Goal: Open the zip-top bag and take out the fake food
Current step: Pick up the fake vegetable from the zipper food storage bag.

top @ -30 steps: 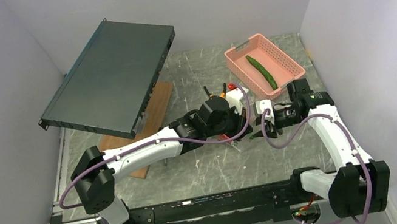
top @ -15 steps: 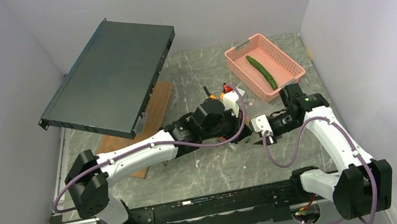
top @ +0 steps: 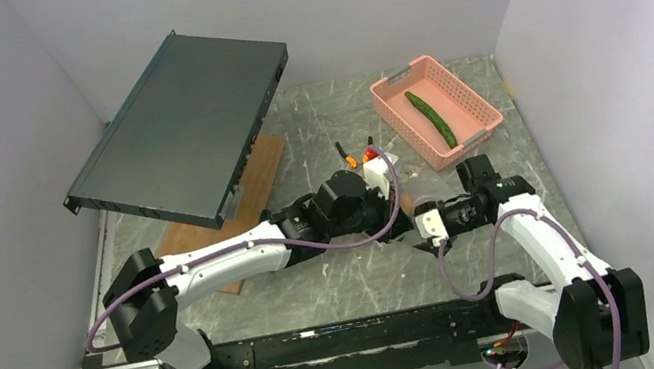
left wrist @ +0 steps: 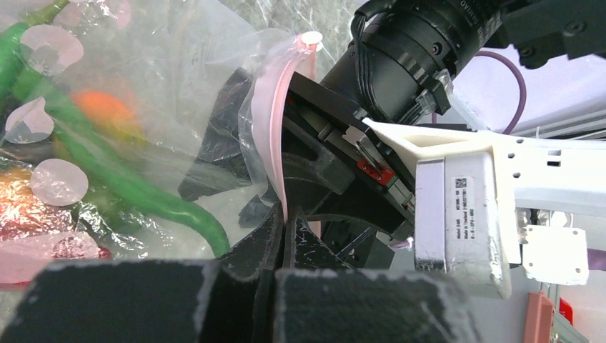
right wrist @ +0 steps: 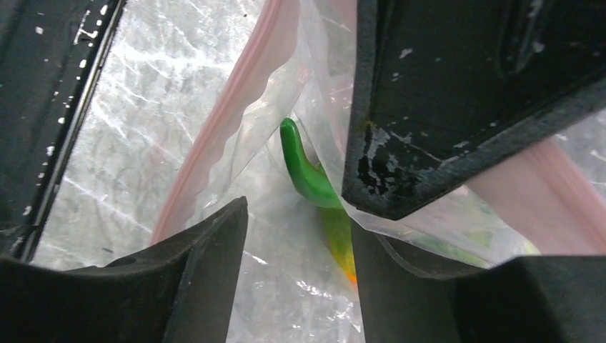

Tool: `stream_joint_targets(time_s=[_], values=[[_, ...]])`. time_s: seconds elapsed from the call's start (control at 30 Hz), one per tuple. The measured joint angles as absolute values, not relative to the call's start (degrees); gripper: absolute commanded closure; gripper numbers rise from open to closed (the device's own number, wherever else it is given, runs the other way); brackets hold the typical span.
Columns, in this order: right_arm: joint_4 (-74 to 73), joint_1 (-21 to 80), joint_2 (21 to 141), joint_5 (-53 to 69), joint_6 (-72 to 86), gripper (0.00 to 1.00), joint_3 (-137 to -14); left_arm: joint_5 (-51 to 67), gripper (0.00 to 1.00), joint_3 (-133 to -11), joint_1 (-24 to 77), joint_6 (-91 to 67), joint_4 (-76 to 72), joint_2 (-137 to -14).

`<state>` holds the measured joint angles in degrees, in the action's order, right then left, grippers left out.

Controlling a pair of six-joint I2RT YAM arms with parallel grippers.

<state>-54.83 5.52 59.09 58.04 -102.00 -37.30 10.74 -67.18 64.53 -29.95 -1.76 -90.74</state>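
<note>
The zip-top bag is clear and crinkly, with a pale pink zip strip along its mouth. My left gripper is shut on that strip. Inside lie fake food pieces: a long green chili pepper and an orange piece. My right gripper is open at the bag's mouth, between the two pink strips, facing a green pepper stem with orange-green fruit behind it. From above, the left gripper and right gripper meet mid-table and hide the bag.
A pink basket at the back right holds one green cucumber. Orange-handled pliers lie behind the left wrist. A dark flat rack unit leans over a wooden board at the back left.
My right gripper has moved left and nearer, closing in on the left gripper at the bag's mouth. The left wrist has shifted slightly left and nearer.
</note>
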Motion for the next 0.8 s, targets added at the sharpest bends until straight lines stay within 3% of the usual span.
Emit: stream_joint_targets(time_s=[0.53,0.6,0.8], values=[[-42.81,6.04,59.51,63.66,-101.97,0.43,-33.23,10.48,1.00,-64.71,64.73,-31.35,-6.52,-88.97],[-41.54,6.35,59.70,63.70,-101.69,0.46,-32.60,10.48,1.00,-64.64,64.84,-31.38,-6.74,-88.95],[-39.83,7.18,60.66,63.77,-100.92,0.67,-32.08,10.52,1.00,-64.60,65.04,-31.38,-6.72,-88.95]])
